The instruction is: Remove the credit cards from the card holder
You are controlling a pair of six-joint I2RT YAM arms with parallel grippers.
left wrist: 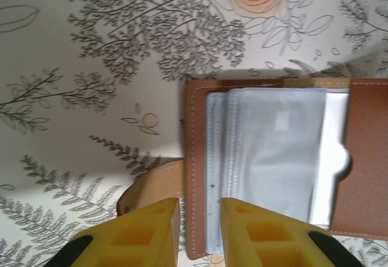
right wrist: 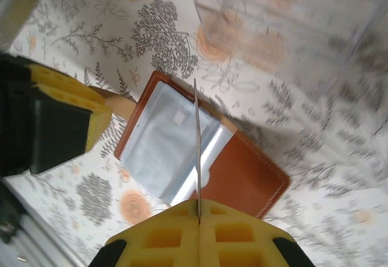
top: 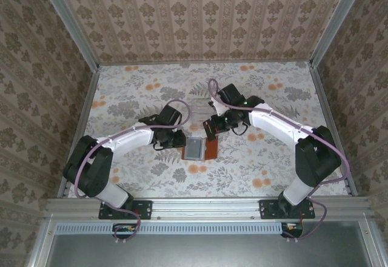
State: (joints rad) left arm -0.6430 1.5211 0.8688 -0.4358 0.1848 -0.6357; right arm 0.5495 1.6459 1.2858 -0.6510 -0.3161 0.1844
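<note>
Card (right wrist: 196, 145) in right gripper (right wrist: 199, 209), above card holder (right wrist: 242, 176)

The card holder (left wrist: 273, 158) is reddish-brown leather with pale stitching along its edge, and its pocket panels (left wrist: 285, 176) are a milky grey-blue. The credit card (right wrist: 196, 145), seen edge-on, is a thin pale grey line. The left gripper (left wrist: 199, 212) and the right gripper (right wrist: 199, 212) both have bright yellow fingers backed with black. The table (top: 260, 164) is white, printed with grey ferns and leaves and orange blossoms — the walls (top: 200, 18) carry beige-and-brown damask stripes. The left arm (top: 130, 138) and right arm (top: 276, 124) are white and black, trailed by lilac cables (top: 182, 106).
</note>
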